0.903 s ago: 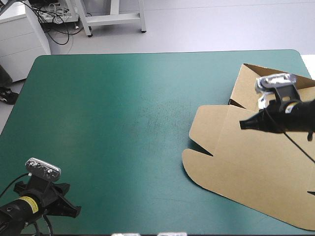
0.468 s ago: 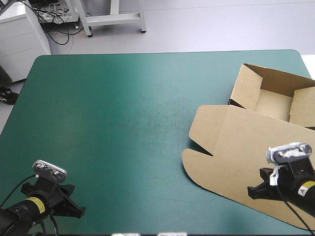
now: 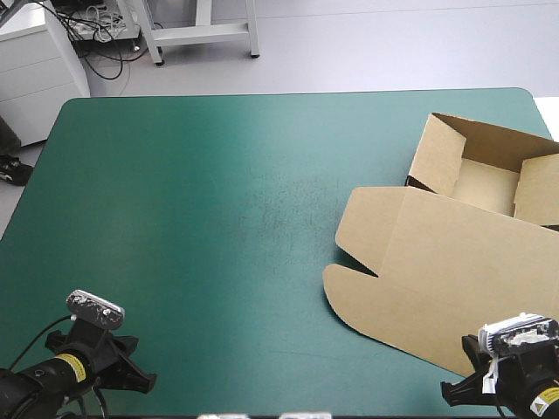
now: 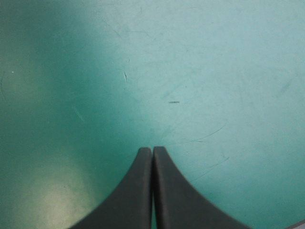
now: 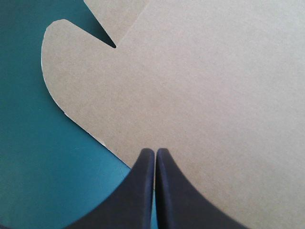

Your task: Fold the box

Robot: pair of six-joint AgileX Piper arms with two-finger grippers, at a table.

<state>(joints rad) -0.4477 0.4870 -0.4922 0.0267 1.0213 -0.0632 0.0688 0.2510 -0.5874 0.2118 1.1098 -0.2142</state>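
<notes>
Brown box (image 3: 454, 279) open and flat-lidded; left end effector (image 4: 152, 149) and right end effector (image 5: 155, 150) pressed together, empty.

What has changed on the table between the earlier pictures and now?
The right gripper, shut, drew back from above the brown cardboard box by its tray to the near edge of the teal-green cover, over the flat lid's rim. The left gripper, also shut, edged slightly right. Nothing was gripped or released. The box, open tray with flat lid, stayed put.
</notes>
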